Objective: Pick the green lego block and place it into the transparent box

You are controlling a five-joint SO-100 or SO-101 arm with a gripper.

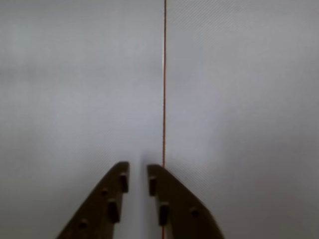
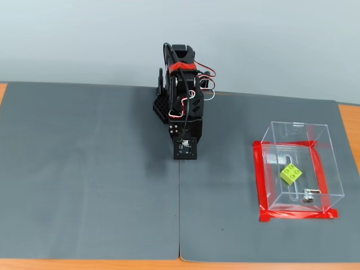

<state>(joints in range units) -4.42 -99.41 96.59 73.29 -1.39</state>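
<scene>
From my remote seat I see the small lime-green studded lego block [image 2: 291,174] lying inside the clear acrylic box [image 2: 320,140], on its floor near the slot, with red tape [image 2: 260,183] bordering the base. The black arm [image 2: 181,90] sits folded well to the left of the box in the fixed view, on the grey mat [image 2: 84,169] covering the worktop. In the wrist view the brown pincer [image 1: 138,172] holds nothing, its tips slightly parted, roughly over the mat seam [image 1: 164,74], I think.
</scene>
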